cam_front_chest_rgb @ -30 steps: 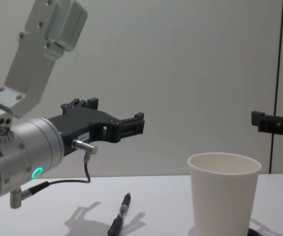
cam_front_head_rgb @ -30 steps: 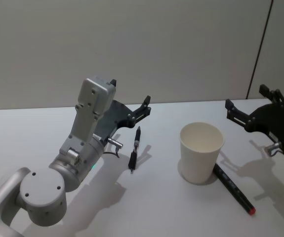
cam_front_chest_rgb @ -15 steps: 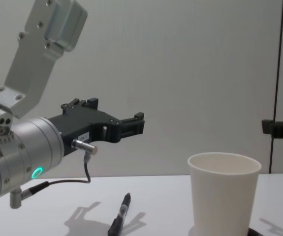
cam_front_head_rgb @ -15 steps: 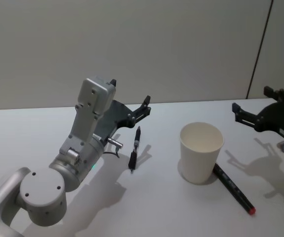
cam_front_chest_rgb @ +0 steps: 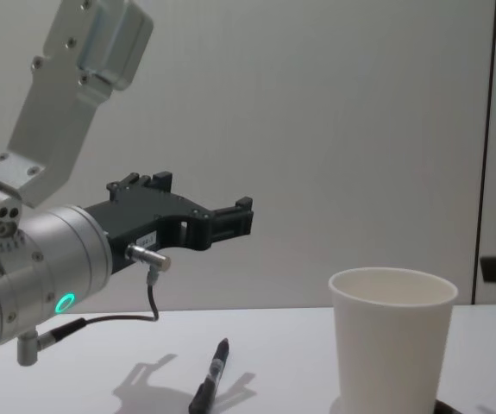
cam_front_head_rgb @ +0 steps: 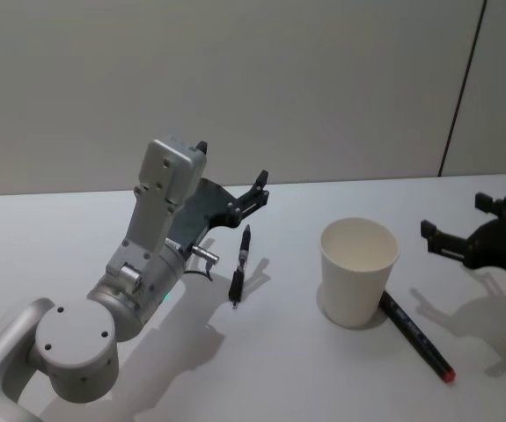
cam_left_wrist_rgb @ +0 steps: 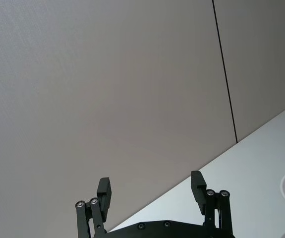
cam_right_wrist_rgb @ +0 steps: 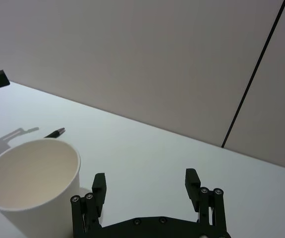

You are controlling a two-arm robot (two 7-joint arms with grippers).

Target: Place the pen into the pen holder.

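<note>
Nearest on the smooth white table [cam_front_head_rgb: 305,378] lay a long black pen with a red end [cam_front_head_rgb: 415,338], its far end touching the base of the pen holder [cam_front_head_rgb: 358,272]. The pen holder was a plain white paper cup with a rolled rim, tapering downward; it stood upright and held nothing. Well to its left lay a slim black pen [cam_front_head_rgb: 239,264], thin and straight, pointing away from the robot.

Above and just left of that slim pen hung the left gripper [cam_front_head_rgb: 231,163], matte black on a rounded grey metal arm, its two blocky fingers spread wide with nothing between them. The right gripper [cam_front_head_rgb: 455,215], also matte black, hovered to the right of the cup above the table, fingers likewise released and empty. Behind everything stood a flat grey wall [cam_front_head_rgb: 323,88] with one dark vertical seam.
</note>
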